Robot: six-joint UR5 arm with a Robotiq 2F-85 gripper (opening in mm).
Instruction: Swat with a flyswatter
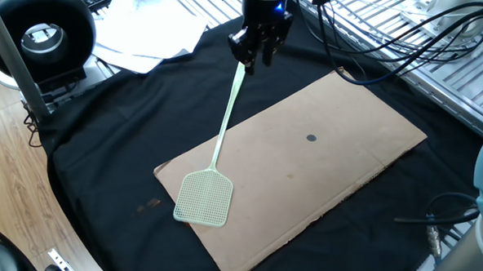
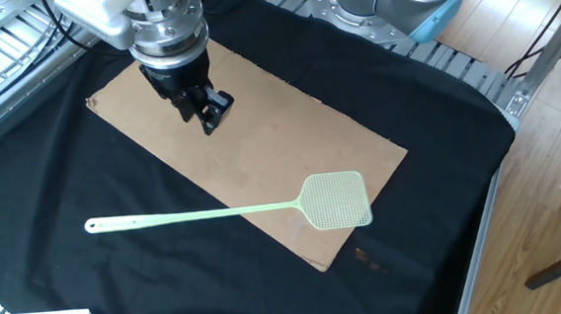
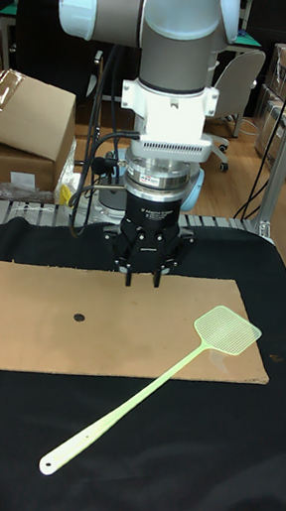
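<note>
The pale green flyswatter [image 1: 204, 197] lies flat, its mesh head on the near corner of a brown cardboard sheet [image 1: 330, 172] and its thin handle running out over the black cloth. In the other fixed view the flyswatter [image 2: 338, 199] stretches left to its handle end. My gripper [image 1: 253, 58] hangs above the handle's tip, partly open and holding nothing. The other fixed view puts the gripper [image 2: 210, 117] over the cardboard, apart from the handle. In the tall fixed view the gripper [image 3: 143, 283] points down behind the flyswatter [image 3: 226, 329], with a gap between its fingers.
A small dark spot [image 1: 311, 138] marks the cardboard. White papers [image 1: 148, 33] and a round black device [image 1: 42, 29] sit at the far left. Cables [image 1: 376, 43] run over a metal rack at the back right. A cardboard box [image 3: 14, 123] stands behind the table.
</note>
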